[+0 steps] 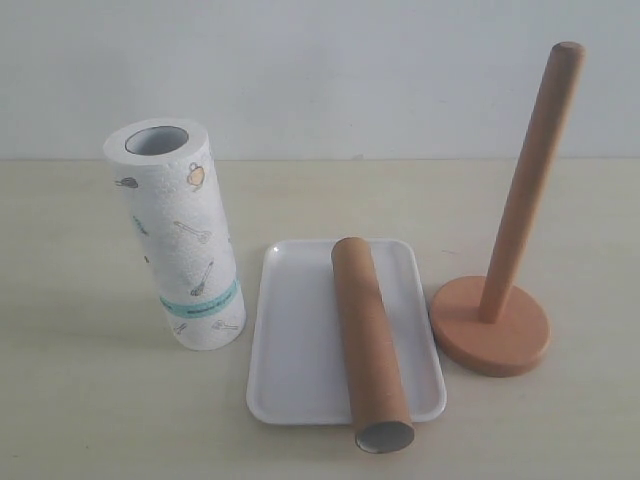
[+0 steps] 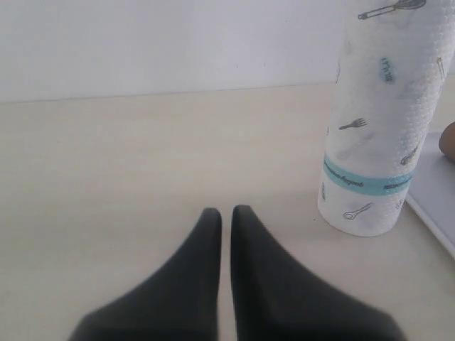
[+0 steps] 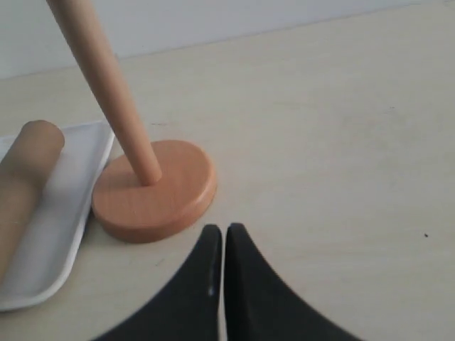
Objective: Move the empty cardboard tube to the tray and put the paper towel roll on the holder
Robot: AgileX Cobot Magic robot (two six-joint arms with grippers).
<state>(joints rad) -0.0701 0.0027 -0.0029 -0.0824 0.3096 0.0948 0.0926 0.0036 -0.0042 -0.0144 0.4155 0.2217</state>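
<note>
The brown cardboard tube lies lengthwise on the white tray, its near end sticking out over the front rim. The printed paper towel roll stands upright left of the tray. To the tray's right is the wooden holder, with its pole bare. Neither arm shows in the exterior view. My left gripper is shut and empty, well above the table, short of the roll. My right gripper is shut and empty, close to the holder's disc base; the tube and tray lie to the left of it.
A pale wooden tabletop runs back to a white wall. A corner of the tray shows beside the roll in the left wrist view.
</note>
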